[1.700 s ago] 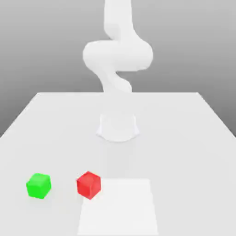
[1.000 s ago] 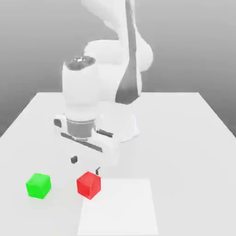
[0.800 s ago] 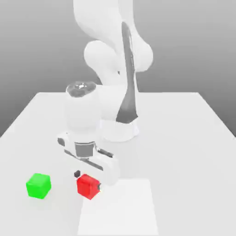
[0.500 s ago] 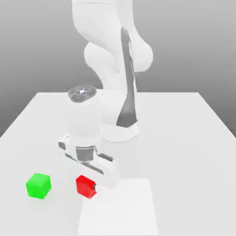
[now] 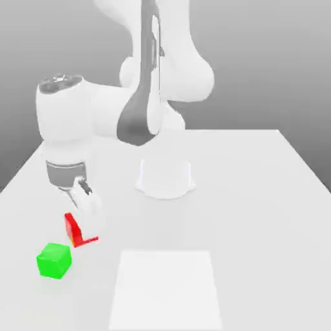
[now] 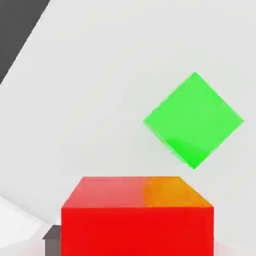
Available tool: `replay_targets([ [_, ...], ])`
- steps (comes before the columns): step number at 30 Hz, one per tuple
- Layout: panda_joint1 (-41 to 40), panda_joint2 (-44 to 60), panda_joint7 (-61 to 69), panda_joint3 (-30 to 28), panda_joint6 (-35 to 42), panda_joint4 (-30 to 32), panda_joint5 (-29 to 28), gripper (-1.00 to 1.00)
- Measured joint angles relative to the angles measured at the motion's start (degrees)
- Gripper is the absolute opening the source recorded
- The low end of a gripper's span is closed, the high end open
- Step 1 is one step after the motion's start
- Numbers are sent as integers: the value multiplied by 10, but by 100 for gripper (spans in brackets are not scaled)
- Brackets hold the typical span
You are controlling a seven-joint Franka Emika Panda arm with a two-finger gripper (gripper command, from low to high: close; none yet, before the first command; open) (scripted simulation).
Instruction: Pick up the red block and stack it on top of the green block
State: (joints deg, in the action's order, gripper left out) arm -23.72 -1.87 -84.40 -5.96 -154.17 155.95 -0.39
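Observation:
The red block hangs tilted just above the table, with my gripper shut on it from above. The green block rests on the white table, slightly nearer the camera and toward the exterior view's left of the red block, with a small gap between them. In the hand view the red block sits close up between the fingers, a dark fingertip shows at its side, and the green block lies on the table beyond it, turned like a diamond.
The arm's round white base stands at the table's middle. A lighter square patch lies on the tabletop near the front edge. The table's left edge runs well away from the green block.
The gripper came down over the red block and shut on it. It has since lifted the block and carried it toward the exterior view's left, near the green block.

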Motion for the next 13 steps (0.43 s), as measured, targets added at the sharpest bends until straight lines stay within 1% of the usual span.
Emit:
replay_targets([
  [4,-37,7,-62,-17,17,-24,1,-100],
  [6,-55,36,-66,-10,-7,-29,7,-100],
  [9,-51,93,-58,1,-60,-32,23,-100],
  [10,-52,109,-54,4,-76,-33,29,100],
  [13,-52,109,-54,4,-76,-33,29,100],
])
